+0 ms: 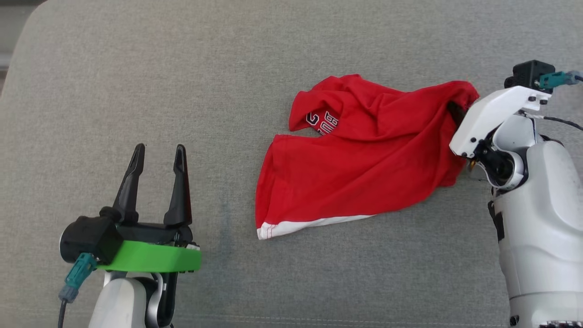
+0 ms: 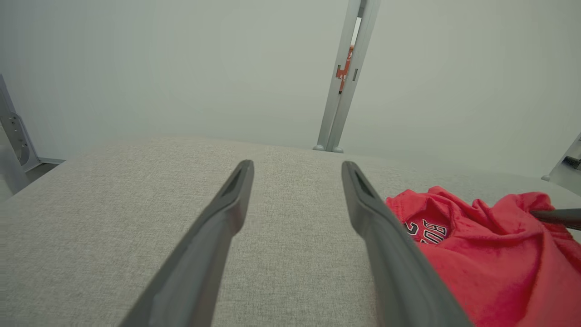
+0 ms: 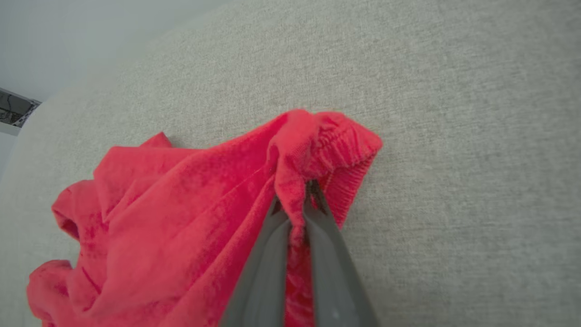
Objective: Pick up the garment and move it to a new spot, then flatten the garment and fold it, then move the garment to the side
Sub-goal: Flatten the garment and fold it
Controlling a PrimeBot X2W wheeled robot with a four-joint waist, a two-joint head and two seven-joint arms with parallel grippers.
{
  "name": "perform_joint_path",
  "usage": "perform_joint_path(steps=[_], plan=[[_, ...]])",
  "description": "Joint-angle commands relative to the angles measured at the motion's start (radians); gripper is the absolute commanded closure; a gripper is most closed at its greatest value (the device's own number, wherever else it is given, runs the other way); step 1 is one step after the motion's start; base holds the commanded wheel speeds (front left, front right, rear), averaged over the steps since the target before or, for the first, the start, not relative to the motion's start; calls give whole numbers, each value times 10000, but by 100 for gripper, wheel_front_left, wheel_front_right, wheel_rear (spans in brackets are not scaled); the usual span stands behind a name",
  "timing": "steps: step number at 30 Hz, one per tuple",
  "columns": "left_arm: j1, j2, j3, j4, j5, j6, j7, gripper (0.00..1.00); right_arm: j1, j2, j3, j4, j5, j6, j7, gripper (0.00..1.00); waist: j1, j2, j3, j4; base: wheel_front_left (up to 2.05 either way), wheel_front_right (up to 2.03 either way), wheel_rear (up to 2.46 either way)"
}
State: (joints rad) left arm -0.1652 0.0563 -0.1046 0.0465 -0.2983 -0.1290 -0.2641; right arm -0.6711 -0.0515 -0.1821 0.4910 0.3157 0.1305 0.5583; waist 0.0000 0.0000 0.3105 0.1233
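A red garment [image 1: 360, 159] with a white hem and black-and-white lettering lies crumpled on the grey fabric surface [image 1: 227, 68], right of centre in the head view. My right gripper [image 1: 455, 111] is shut on its elastic waistband at the garment's right end; the right wrist view has the two fingers pinching a fold of the red cloth [image 3: 313, 150], the gripper [image 3: 297, 200] itself closed tight. My left gripper [image 1: 157, 152] stands open at the lower left, well apart from the garment, nothing between its fingers. In the left wrist view the left gripper [image 2: 297, 165] spreads over bare fabric with the garment [image 2: 490, 254] at right.
The grey upholstered surface runs wide to the left and in front of the garment. A pale metal post [image 2: 345, 77] stands beyond the far edge, and a bracket [image 2: 16, 136] at the left. The right arm's white forearm [image 1: 533, 205] rises along the right side.
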Motion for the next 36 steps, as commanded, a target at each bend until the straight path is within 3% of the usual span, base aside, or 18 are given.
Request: perform_joint_path(steps=[1,10,11,12,18,23,26,30,36], plan=[[-212,3,-45,-29,-50,-23,4,0,-350,-4,-28,355,-36,4,-233,100,0,0,440,464,0,0,0],[-454,-36,-94,-92,-124,-24,4,0,-1763,0,630,2420,465,4,-1549,100,0,0,691,785,0,0,0],[-455,-39,-92,-88,-123,-24,4,0,-1841,5,792,2510,575,4,-1661,74,0,0,679,785,0,0,0],[-449,-41,-82,-83,-124,-24,4,0,-1896,2,946,2577,661,4,-1757,0,0,0,655,776,0,0,0],[-153,-47,93,-66,-35,-24,4,0,-1438,-286,2021,1864,954,4,-2054,0,0,0,221,529,0,0,0],[151,-45,287,-35,38,-24,2,0,-190,-1027,2642,-107,1325,4,-1881,0,0,0,-256,156,0,0,0],[334,-45,403,-37,74,-24,4,0,976,-1358,2443,-1592,1379,4,-1868,0,0,0,-486,-73,0,0,0],[496,-45,454,-94,113,-24,4,0,2464,-1279,1776,-3150,1557,4,-1521,0,0,0,-651,-299,0,0,0],[554,-44,386,-102,140,-24,4,0,3768,-950,1078,-4318,1390,4,-819,0,0,0,-764,-499,0,0,0]])
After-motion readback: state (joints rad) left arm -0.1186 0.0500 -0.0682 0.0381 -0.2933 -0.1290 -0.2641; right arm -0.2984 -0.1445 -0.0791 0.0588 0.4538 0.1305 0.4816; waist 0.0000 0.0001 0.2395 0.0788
